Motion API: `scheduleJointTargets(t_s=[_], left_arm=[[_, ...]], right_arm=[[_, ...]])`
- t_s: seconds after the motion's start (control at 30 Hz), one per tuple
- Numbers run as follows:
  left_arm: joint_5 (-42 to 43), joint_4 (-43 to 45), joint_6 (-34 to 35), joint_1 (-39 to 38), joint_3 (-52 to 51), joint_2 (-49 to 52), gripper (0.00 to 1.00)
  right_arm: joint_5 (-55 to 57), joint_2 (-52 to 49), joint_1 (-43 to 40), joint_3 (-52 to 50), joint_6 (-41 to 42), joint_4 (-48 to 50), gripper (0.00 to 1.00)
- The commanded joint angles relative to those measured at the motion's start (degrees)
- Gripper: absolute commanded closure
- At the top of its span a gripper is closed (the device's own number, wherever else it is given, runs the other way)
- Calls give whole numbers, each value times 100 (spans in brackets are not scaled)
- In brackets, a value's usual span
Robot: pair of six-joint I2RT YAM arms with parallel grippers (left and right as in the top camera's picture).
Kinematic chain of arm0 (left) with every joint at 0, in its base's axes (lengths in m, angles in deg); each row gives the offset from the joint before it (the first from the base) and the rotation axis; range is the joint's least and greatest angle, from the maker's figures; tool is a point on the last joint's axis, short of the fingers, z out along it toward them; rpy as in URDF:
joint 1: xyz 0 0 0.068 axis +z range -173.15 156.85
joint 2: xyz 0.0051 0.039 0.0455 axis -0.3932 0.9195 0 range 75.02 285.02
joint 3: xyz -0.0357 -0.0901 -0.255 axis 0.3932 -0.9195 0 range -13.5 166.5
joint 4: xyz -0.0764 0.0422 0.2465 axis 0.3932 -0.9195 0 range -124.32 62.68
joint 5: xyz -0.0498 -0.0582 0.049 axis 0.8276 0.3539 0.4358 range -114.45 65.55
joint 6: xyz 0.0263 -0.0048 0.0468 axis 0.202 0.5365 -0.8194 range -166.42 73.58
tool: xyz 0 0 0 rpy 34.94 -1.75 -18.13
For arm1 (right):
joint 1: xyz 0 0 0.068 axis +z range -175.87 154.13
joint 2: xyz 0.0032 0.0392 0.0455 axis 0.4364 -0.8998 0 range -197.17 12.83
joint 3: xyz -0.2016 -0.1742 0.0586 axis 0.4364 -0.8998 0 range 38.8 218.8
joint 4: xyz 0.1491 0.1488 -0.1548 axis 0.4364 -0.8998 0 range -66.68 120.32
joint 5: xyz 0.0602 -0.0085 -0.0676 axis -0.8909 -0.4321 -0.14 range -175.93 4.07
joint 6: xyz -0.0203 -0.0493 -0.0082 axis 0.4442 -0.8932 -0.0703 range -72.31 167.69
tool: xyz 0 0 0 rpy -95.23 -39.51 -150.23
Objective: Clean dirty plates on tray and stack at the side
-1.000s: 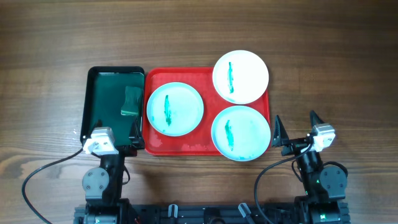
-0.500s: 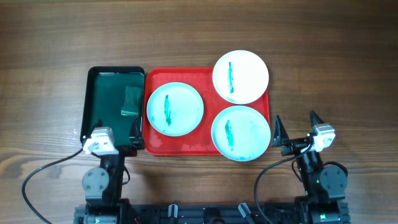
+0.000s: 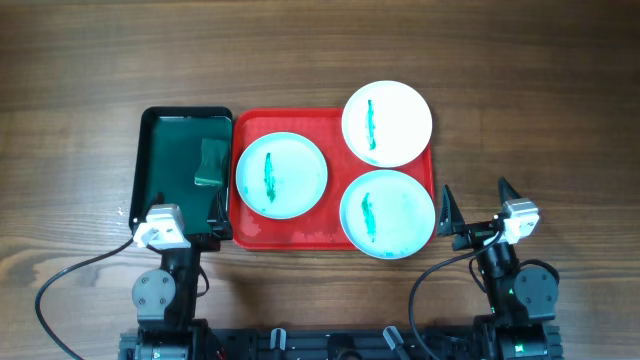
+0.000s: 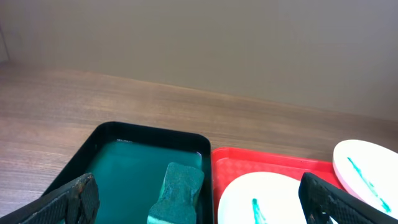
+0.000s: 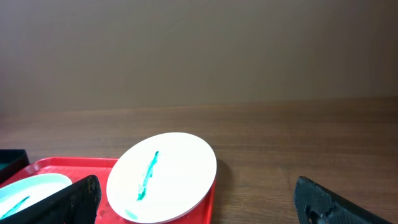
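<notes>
Nothing has moved over the last second: both arms sit parked at my edge of the worktop (image 3: 80, 80), so I judge the cleaning has not begun. The left end effector (image 4: 211, 202) is spread wide and holds nothing. The right end effector (image 3: 474, 200) is also spread wide and empty.

Just left of the right one lies the nearest plate (image 3: 387, 213), at the red tray (image 3: 300, 232)'s near right corner with its edge over the rim. A second plate (image 3: 281, 175) lies flat on the tray's left half. Farthest, the third plate (image 3: 387, 123) perches on the far right corner and overhangs the rim. All three carry a green smear, and none is stacked at the side.

The dark green tray (image 3: 160, 150) sits beside the red tray, directly ahead of the left end effector, with a sponge (image 3: 210, 162) inside near its right wall. That wall and the red rim close beside it leave little room around the sponge, so I expect a tight reach.
</notes>
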Motion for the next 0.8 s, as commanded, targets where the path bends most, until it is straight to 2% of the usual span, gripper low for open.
scheduleJointTargets(t_s=[0.0,0.23,0.47,0.77], left_arm=[[70,61,-7,-15,-9,-42,0],[103,15,-7,-15,271,-42,0],[195,-520,-9,-15,728,-42,0],[153,-1128,-9,-15,1320,190,0]], right_arm=[[-57,-22,2,-4,83,22,0],[-170,-24,2,166,63,17,0],[-354,-203,2,376,61,-22,0],[-356,-1362,2,1069,59,-22,0]])
